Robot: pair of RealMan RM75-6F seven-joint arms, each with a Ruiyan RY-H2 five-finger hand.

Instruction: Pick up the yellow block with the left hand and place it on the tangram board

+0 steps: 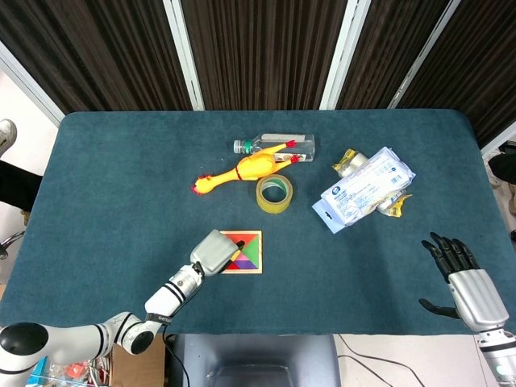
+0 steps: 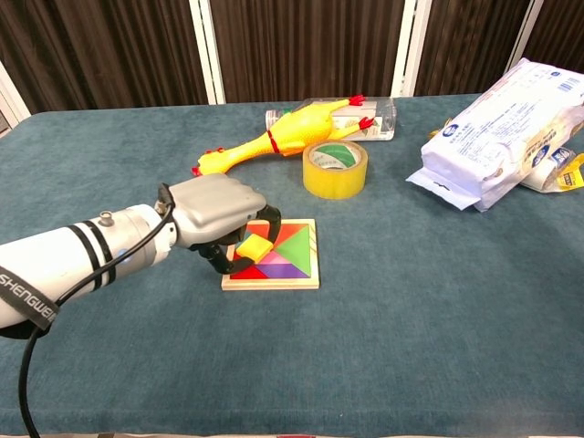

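Observation:
My left hand [image 2: 217, 217] hangs over the left edge of the tangram board [image 2: 290, 263], a square wooden tray of coloured pieces. Its dark fingers pinch the small yellow block [image 2: 255, 247], which sits tilted just above the board's left part. In the head view the left hand [image 1: 213, 252] covers the board's [image 1: 248, 253] left side and the block is barely seen. My right hand [image 1: 466, 285] rests open at the table's near right corner, fingers spread, holding nothing.
A yellow rubber chicken [image 2: 285, 133] lies against a clear bottle [image 2: 376, 117] at the back. A tape roll [image 2: 335, 169] stands just behind the board. White packets [image 2: 502, 132] with yellow snack bags lie at the right.

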